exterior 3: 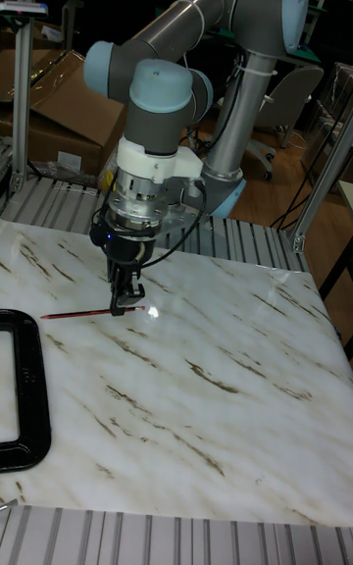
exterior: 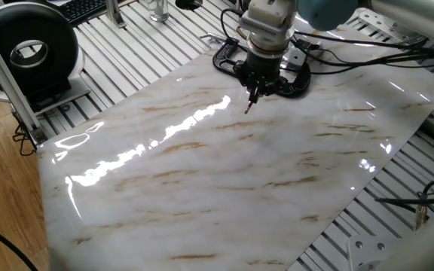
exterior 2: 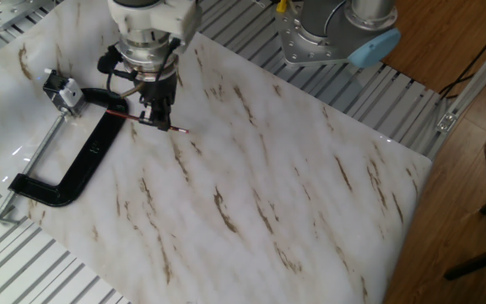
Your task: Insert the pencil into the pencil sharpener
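Observation:
A thin dark red pencil (exterior 2: pixel 179 129) hangs level about a hand's width above the marble table (exterior 2: pixel 294 194), with my gripper (exterior 2: pixel 162 120) shut on it near its pale right end. The pencil's far end reaches over the black C-clamp (exterior 2: pixel 83 152). That clamp holds a small grey pencil sharpener (exterior 2: pixel 63 91), left of the pencil's end and apart from it. From the tall fixed view, the pencil (exterior 3: pixel 78 313) lies horizontal in the gripper (exterior 3: pixel 126 306), pointing at the clamp (exterior 3: pixel 25 398). In one fixed view only the pencil's tip (exterior: pixel 249 107) shows below the gripper (exterior: pixel 253 93).
The robot's base (exterior 2: pixel 327 34) is bolted at the table's far edge. A black round fan-like device (exterior: pixel 29 49) stands off the marble's corner. Black cables (exterior: pixel 368 45) trail from the arm. Slatted aluminium (exterior 2: pixel 24 262) surrounds the marble slab.

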